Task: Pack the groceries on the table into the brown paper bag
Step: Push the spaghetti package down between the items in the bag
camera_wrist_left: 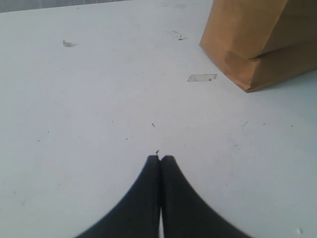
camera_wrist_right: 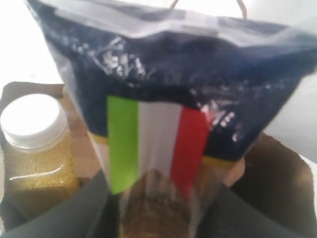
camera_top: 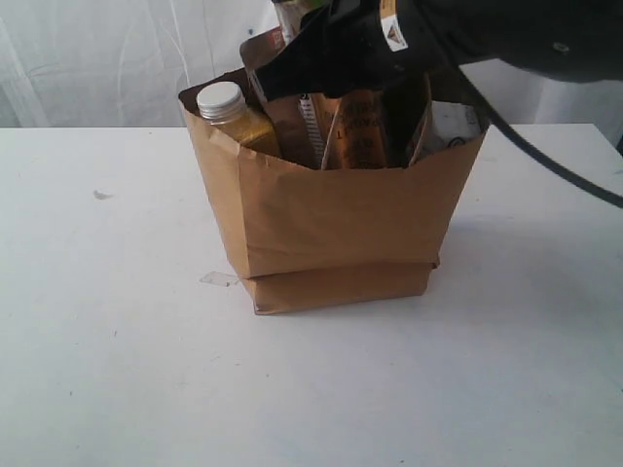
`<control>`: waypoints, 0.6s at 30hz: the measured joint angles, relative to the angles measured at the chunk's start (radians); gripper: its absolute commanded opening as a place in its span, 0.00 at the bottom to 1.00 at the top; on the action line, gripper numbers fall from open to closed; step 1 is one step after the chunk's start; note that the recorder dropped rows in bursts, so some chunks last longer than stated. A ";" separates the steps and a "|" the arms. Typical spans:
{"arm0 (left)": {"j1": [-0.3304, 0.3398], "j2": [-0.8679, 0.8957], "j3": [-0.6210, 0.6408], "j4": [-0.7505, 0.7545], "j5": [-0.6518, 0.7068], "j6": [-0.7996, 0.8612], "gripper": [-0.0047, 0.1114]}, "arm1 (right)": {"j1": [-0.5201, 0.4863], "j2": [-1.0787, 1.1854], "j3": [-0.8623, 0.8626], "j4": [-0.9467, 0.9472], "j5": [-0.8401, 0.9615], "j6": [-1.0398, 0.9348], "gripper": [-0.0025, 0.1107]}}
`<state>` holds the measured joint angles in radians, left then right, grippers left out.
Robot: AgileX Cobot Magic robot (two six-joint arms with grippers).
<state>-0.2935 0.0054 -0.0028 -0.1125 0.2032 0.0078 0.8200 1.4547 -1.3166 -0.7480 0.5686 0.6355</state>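
The brown paper bag (camera_top: 341, 214) stands open in the middle of the table (camera_top: 117, 341). Inside it, the yellow white-capped bottle (camera_top: 230, 112) stands at the left, and the brown pouch with orange label (camera_top: 362, 131) leans in the middle. A white carton corner (camera_top: 453, 125) shows at the right. My right gripper (camera_top: 331, 58) hangs over the bag's mouth. It is shut on the dark-blue spaghetti pack (camera_wrist_right: 163, 64), which fills the right wrist view between the fingers of the gripper (camera_wrist_right: 158, 218). The bottle (camera_wrist_right: 34, 144) sits beside it. My left gripper (camera_wrist_left: 160, 157) is shut and empty, low over the table (camera_wrist_left: 99, 99), apart from the bag (camera_wrist_left: 257, 44).
A clear scrap of tape (camera_top: 219, 279) (camera_wrist_left: 202, 77) lies by the bag's left foot. A tiny lump (camera_top: 101, 195) (camera_wrist_left: 68, 43) sits farther left. A black cable (camera_top: 555, 165) slopes down from the right arm. A white curtain hangs behind the table.
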 measured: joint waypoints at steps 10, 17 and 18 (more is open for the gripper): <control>0.000 0.000 0.000 0.008 0.000 0.000 0.04 | 0.000 0.037 0.000 -0.010 -0.027 0.004 0.02; 0.000 0.000 0.000 0.009 0.000 0.000 0.04 | 0.000 0.037 0.000 -0.021 -0.022 0.008 0.02; 0.000 0.000 0.000 0.011 0.000 0.000 0.04 | 0.000 0.037 0.000 -0.022 -0.022 0.008 0.02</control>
<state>-0.2935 0.0054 -0.0028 -0.1017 0.2032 0.0078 0.8200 1.4914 -1.3166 -0.7701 0.5470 0.6438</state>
